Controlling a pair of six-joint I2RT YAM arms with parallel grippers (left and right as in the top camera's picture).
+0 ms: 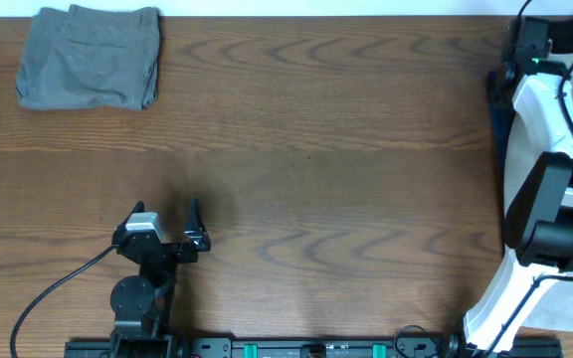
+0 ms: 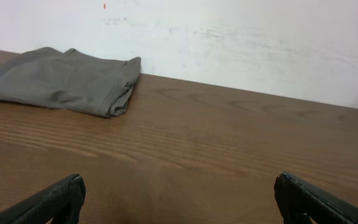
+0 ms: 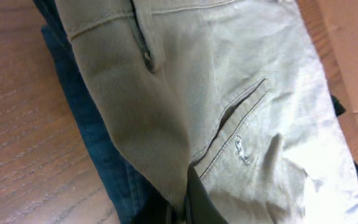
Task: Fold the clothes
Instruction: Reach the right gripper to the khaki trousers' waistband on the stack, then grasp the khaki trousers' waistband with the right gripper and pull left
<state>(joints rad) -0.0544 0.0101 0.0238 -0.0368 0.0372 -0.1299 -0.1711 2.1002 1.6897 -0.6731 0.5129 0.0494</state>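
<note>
Folded grey shorts point(image 1: 90, 56) lie at the table's far left corner and also show in the left wrist view point(image 2: 61, 81). My left gripper point(image 1: 167, 215) is open and empty, raised over the bare wood near the front edge point(image 2: 179, 199). My right arm reaches over a pile at the table's right edge. In the right wrist view my right gripper point(image 3: 188, 199) is shut on a fold of pale khaki shorts point(image 3: 241, 93) with a back pocket. These lie on a navy-blue garment point(image 3: 98, 143). A strip of the khaki cloth shows beside the arm in the overhead view point(image 1: 513, 159).
A wooden table point(image 1: 326, 149) runs to a white wall point(image 2: 241, 37) at the back. The left arm's black cable point(image 1: 58, 288) trails across the front left. A brown cardboard surface point(image 3: 353, 50) lies beyond the pile on the right.
</note>
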